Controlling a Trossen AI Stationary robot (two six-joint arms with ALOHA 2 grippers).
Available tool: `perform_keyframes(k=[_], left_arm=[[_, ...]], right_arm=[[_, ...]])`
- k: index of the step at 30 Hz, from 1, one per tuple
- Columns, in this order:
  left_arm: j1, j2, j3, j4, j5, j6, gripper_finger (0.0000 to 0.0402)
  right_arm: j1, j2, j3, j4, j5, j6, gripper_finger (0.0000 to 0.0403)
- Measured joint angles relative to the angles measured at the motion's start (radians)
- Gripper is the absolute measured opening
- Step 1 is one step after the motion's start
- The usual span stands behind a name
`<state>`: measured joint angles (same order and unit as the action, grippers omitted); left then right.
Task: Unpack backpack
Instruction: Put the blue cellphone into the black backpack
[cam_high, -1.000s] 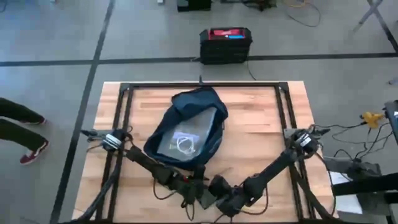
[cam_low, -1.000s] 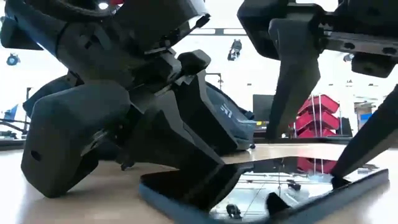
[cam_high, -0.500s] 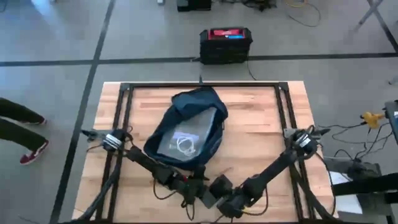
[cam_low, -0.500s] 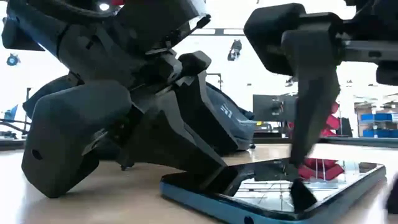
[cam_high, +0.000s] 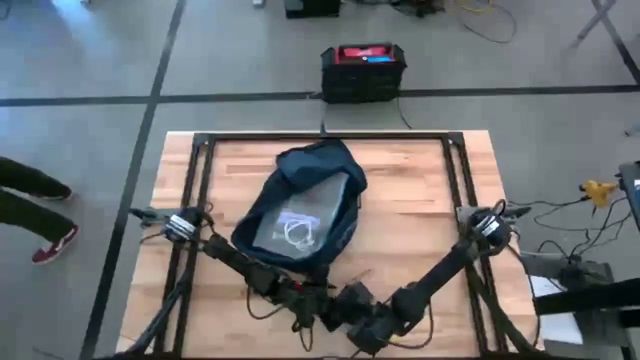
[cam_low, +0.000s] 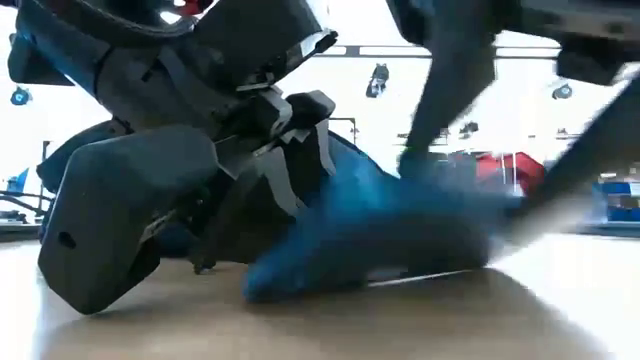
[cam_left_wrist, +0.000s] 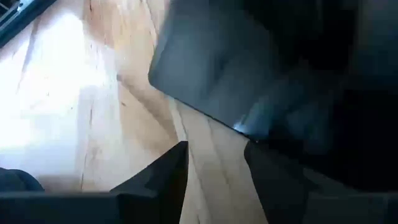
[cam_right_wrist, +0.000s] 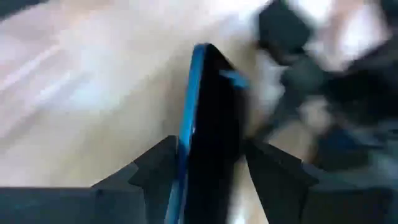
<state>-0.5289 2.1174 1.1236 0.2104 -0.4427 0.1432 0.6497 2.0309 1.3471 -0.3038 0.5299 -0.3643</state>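
Note:
The navy backpack (cam_high: 300, 210) lies open at the table's middle, its pale lining up, with a coiled white cable (cam_high: 298, 232) inside. A phone with a blue rim and black screen (cam_right_wrist: 211, 118) is at the table's near edge, blurred in the low view (cam_low: 370, 240). My right gripper (cam_high: 354, 320) (cam_right_wrist: 210, 144) is part open around it. My left gripper (cam_high: 322, 306) (cam_left_wrist: 214, 155) is open close beside it, and bare wood shows between its fingers. The phone's dark slab (cam_left_wrist: 211, 74) lies just beyond its tips. My right gripper has the phone between its two part-open fingers, one on the blue-rimmed side (cam_right_wrist: 186, 134) and one on the black screen side. The phone stands edge-on in the gap and runs away along the fingers. My left gripper: I cannot tell whether one fingertip (cam_left_wrist: 255, 152) touches the phone's corner (cam_left_wrist: 239, 127).
A black frame's rails (cam_high: 200, 180) run along the table's left, far and right sides. A black box with a red top (cam_high: 362, 70) stands on the floor beyond the far edge. A person's legs (cam_high: 30, 210) show left of the table. Bare wood lies right of the backpack.
The phone lay flat by the near edge, one end propped on my left gripper's finger. My right gripper has risen a little and moved toward the left gripper. The phone has tipped up off the table onto its edge, blue back showing.

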Motion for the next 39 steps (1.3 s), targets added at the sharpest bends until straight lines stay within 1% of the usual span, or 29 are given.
perform_keyframes(k=[3, 10, 15, 17, 19, 21, 25, 26, 28, 31, 35, 36, 39], left_arm=[[0.001, 0.0, -0.001, 0.008, 0.005, 0.0, 0.0156], [0.002, 0.001, -0.002, 0.016, 0.007, 0.0, 0.0156], [0.004, 0.001, -0.002, 0.016, 0.007, 0.001, 0.0156], [0.004, 0.001, -0.002, 0.016, 0.008, 0.0, 0.0156], [0.004, 0.001, -0.002, 0.016, 0.007, 0.0, 0.0156], [0.004, 0.0, -0.002, 0.016, 0.007, 0.001, 0.0156], [0.001, -0.015, -0.002, -0.002, -0.028, 0.002, 0.0156], [-0.001, -0.024, -0.002, -0.015, -0.036, 0.001, 0.0156], [-0.007, -0.054, -0.004, -0.071, -0.057, -0.008, 0.0156], [-0.021, -0.116, -0.007, -0.192, -0.099, -0.057, 0.0156], [-0.045, -0.241, 0.003, -0.453, -0.193, -0.188, 0.0156], [-0.051, -0.27, 0.003, -0.527, -0.225, -0.236, 0.0156], [-0.071, -0.353, 0.001, -0.722, -0.293, -0.379, 0.0156]], right_arm=[[-0.004, 0.004, -0.004, -0.015, -0.003, 0.012, 0.0181], [-0.015, 0.002, -0.019, -0.009, -0.072, 0.046, 0.0181], [-0.029, 0.002, -0.043, -0.013, -0.091, 0.08, 0.018], [-0.038, 0.002, -0.047, -0.021, -0.092, 0.095, 0.0173], [-0.045, 0.002, -0.047, -0.028, -0.091, 0.104, 0.0155], [-0.048, 0.002, -0.047, -0.032, -0.089, 0.103, 0.0124], [-0.047, 0.001, -0.047, -0.038, -0.09, 0.119, 0.0038], [-0.047, 0.0, -0.046, -0.039, -0.093, 0.135, 0.0022], [-0.045, -0.003, -0.045, -0.057, -0.09, 0.164, 0.0015], [-0.04, -0.019, -0.045, -0.096, -0.095, 0.217, 0.0023], [-0.034, -0.071, 0.005, -0.213, -0.078, 0.223, 0.001], [-0.035, -0.088, 0.024, -0.23, -0.046, 0.21, 0.0009], [-0.061, -0.131, 0.073, -0.27, 0.103, 0.113, 0.001]])
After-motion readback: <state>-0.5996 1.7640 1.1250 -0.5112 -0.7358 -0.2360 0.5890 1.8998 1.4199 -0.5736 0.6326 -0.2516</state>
